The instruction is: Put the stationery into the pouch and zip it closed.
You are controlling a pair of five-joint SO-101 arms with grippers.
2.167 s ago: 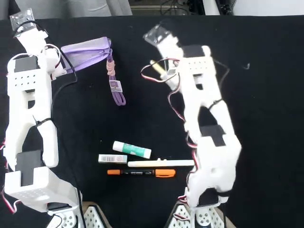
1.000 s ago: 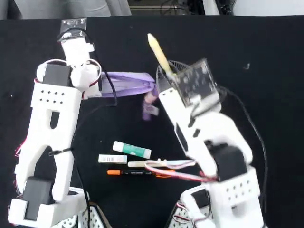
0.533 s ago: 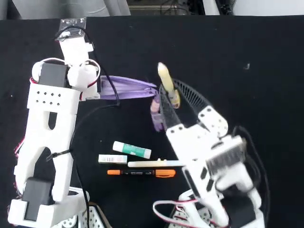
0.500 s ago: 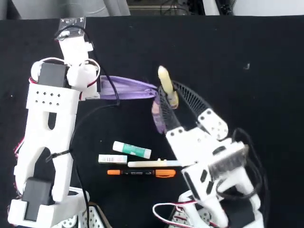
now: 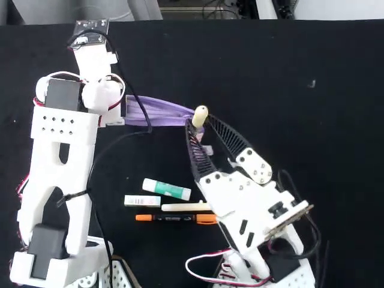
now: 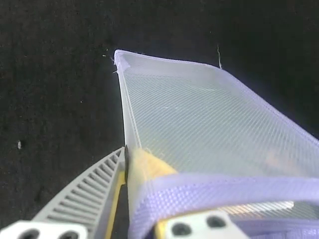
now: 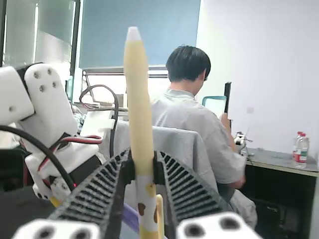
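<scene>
Pouch (image 5: 159, 113) is being pinched at one end by the left gripper (image 5: 122, 111), prob. so its other end is facing the right gripper (image 5: 197, 129). That one is squeezing a yellow pen (image 5: 200, 113) standing up, just beside the pouch, ready to go in. Right arm is raised high; left arm is stretching out. Glue stick (image 5: 167, 189) & orange marker (image 5: 177, 218) are waiting near the arms' bases.

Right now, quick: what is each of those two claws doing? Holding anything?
Left gripper: closed, holding one end of the purple pouch.
Right gripper: closed, holding a yellow pen.
</scene>
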